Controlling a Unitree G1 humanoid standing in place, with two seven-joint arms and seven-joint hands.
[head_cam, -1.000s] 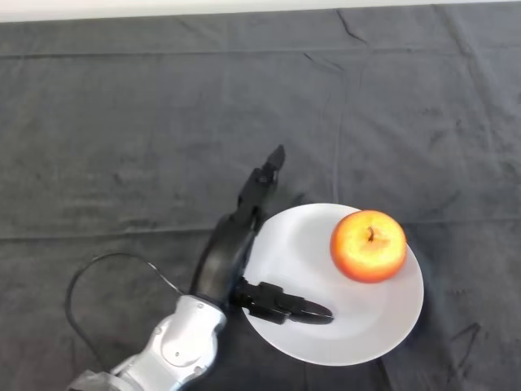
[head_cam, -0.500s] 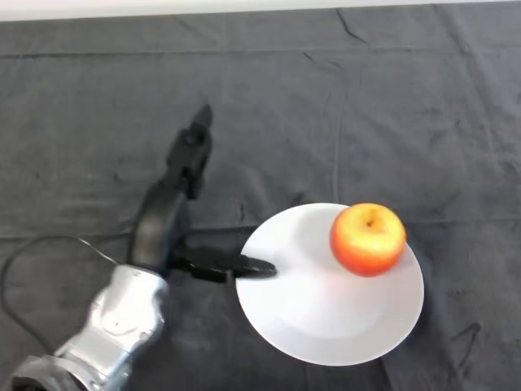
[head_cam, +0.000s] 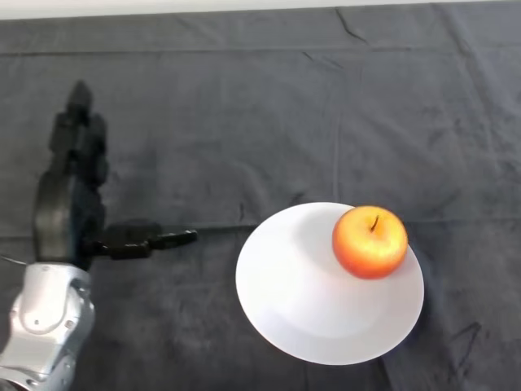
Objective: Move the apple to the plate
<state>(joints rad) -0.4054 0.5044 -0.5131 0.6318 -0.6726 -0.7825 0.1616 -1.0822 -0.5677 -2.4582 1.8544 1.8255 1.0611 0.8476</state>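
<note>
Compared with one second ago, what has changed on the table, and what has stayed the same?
The left hand moved away from the plate toward the robot's left; it was over the plate's left edge, and now it is over the dark cloth, clear of the plate. It is open and holds nothing. The apple stayed on the plate's right part, and the plate did not move.

**One camera, looking down from my robot's head**

I have a single view, from the head camera, facing steeply down onto the cloth-covered table point(head_cam: 269, 98). It sits close: the cloth fills nearly the whole view, with a pale strip along the far top edge. My left arm point(head_cam: 45, 322) enters at the lower left. A plate point(head_cam: 301, 309) lies right of centre. No second view overlaps it.
</note>
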